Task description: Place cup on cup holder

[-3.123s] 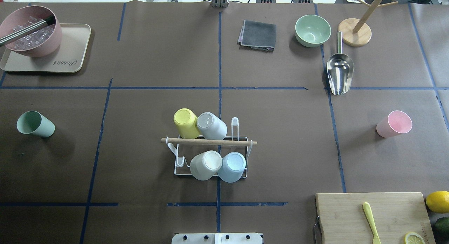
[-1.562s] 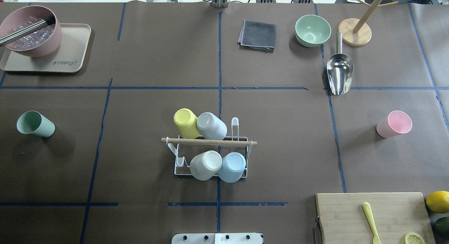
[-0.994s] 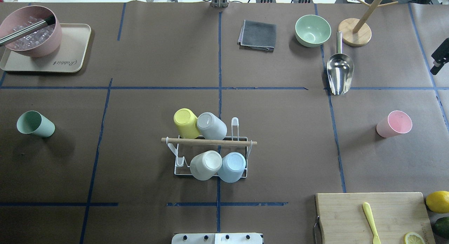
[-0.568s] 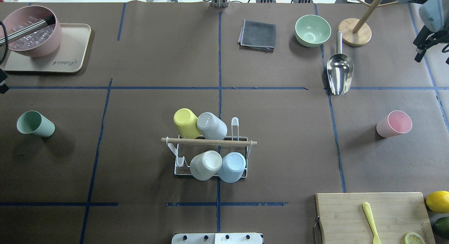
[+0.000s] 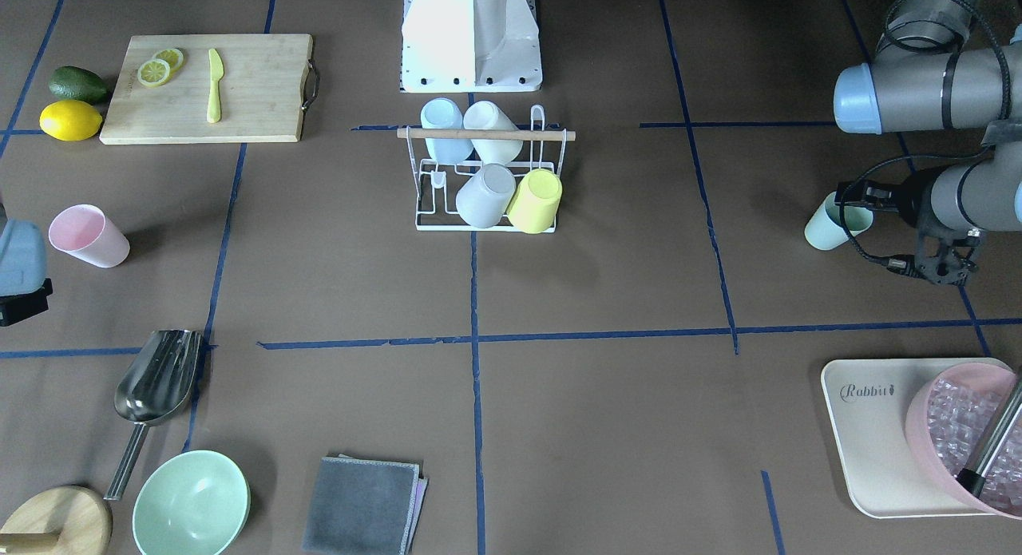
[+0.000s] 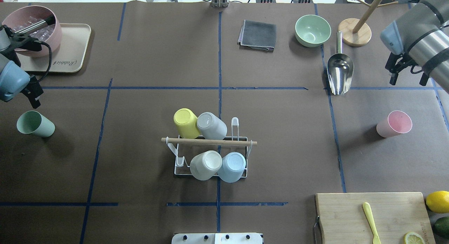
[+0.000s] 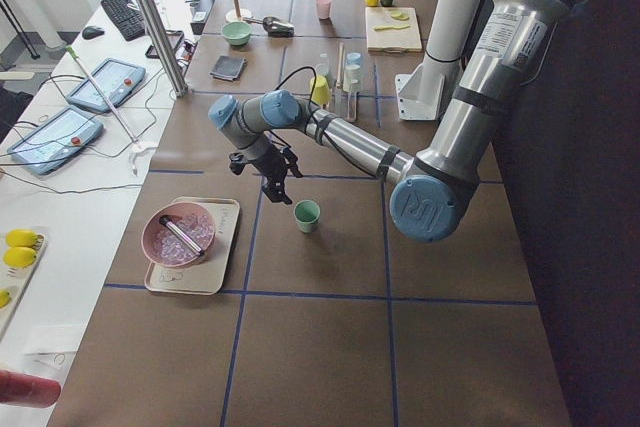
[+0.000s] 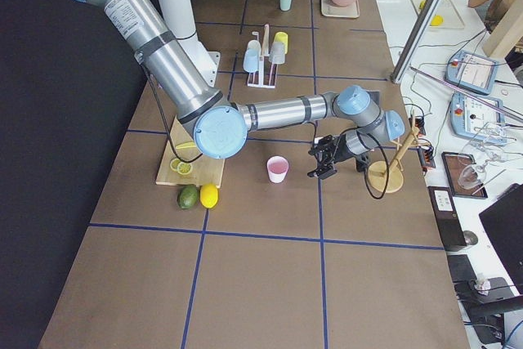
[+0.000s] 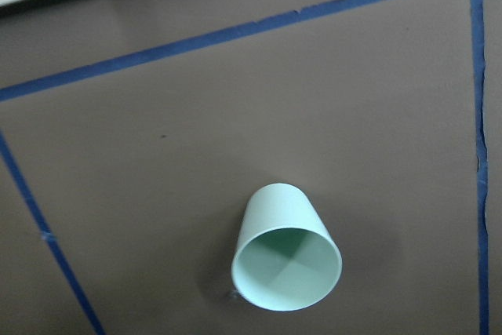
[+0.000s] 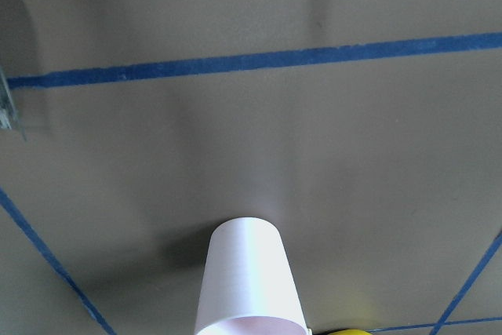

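the green cup (image 6: 35,124) stands mouth up by the table's left edge, a bit nearer the robot's edge than the left gripper (image 6: 33,96) up above it. the left arm is nearest. that gripper is wide open.

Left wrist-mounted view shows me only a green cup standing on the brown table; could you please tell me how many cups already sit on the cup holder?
Observer: Four: a yellow cup, grey cup, cream cup and light blue cup sit upside down on the cup holder.
Operator: Thank you. Are any prongs free?
Observer: Two: a far prong beside the grey cup and a near prong beside the cream cup.
Operator: Is any other cup loose?
Observer: Yes, a pink cup stands upright on the table, on the robot's right side.
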Action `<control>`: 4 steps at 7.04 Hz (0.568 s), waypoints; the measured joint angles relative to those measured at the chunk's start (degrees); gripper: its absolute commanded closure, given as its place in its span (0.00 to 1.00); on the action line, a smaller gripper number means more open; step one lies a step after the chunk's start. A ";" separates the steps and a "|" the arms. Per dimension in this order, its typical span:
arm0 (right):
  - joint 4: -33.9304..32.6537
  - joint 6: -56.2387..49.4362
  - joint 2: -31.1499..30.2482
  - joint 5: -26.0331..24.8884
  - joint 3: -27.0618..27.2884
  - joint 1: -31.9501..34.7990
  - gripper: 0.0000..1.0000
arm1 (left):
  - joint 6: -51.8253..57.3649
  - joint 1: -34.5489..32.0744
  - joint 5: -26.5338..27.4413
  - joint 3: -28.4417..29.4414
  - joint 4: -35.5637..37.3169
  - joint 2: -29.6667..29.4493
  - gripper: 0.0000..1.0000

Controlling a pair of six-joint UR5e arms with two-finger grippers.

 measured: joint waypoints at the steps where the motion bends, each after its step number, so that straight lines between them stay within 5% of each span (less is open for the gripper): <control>1: -0.03 -1.04 -0.97 0.01 0.09 -1.92 0.00 | 0.30 0.78 -0.44 2.41 0.12 -0.69 0.00; 4: 0.59 -5.02 -3.02 0.82 0.44 -3.55 0.00 | 0.79 1.25 -0.35 10.58 -1.28 -3.57 0.00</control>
